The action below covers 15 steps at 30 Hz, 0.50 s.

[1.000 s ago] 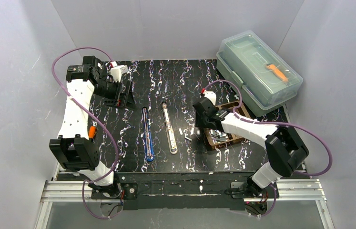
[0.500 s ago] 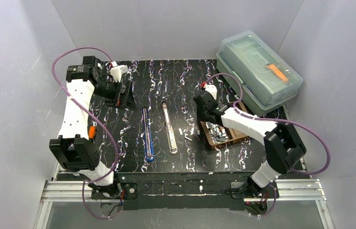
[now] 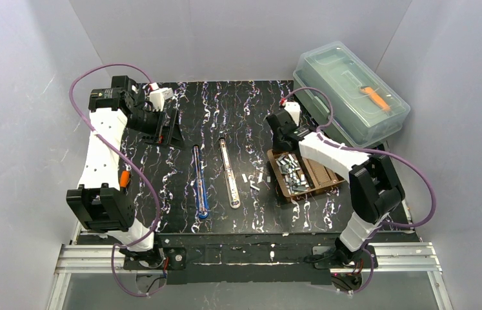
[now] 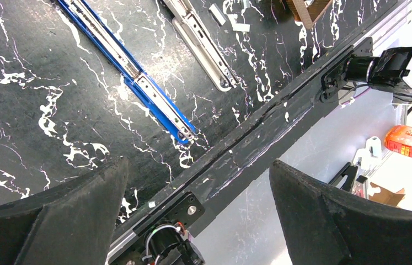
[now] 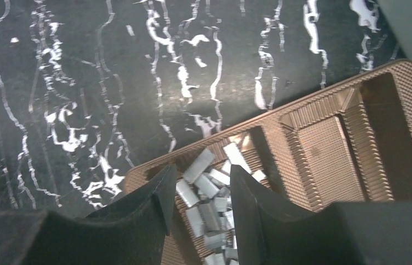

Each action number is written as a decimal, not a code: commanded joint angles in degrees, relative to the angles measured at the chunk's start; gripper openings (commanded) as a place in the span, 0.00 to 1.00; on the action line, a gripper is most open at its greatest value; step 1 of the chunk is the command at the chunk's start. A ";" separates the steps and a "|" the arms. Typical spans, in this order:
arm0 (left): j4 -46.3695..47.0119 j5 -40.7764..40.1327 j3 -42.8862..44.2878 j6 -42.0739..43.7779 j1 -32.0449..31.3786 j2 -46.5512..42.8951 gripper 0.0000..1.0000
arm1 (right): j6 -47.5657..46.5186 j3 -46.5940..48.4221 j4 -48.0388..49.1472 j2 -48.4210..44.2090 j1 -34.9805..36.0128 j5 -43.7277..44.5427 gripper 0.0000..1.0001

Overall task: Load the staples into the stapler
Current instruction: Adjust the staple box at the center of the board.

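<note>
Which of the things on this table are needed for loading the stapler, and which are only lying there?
For the job: staples, in the brown tray; blue stapler and silver stapler, side by side.
Lying about: clear lidded box, orange item inside.

A black table (image 3: 238, 110) veined with white marbling sits inside plain grey walls (image 3: 238, 39). At its far right corner stands a clear lidded plastic box (image 3: 328, 74) (an orange-handled item (image 3: 375, 97) lies inside). Just in front of it rests a brown ribbed tray (image 3: 325, 174) divided into compartments. An aluminium rail (image 3: 96, 258) runs along the near edge.
</note>
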 commanded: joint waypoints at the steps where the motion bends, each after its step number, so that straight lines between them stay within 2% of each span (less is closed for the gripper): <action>1: -1.19 2.66 0.07 0.60 -0.28 -2.69 0.99 | -1.42 -0.52 -1.40 -3.95 -2.53 2.70 0.49; 10: -1.12 2.78 -1.36 1.08 -0.28 -4.44 0.99 | -3.94 -10.37 -0.46 -9.31 -8.11 0.88 0.53; 15: -1.41 2.77 -0.79 0.90 -0.28 -4.26 0.99 | -3.87 -12.43 1.82 -9.47 -10.51 -0.70 0.52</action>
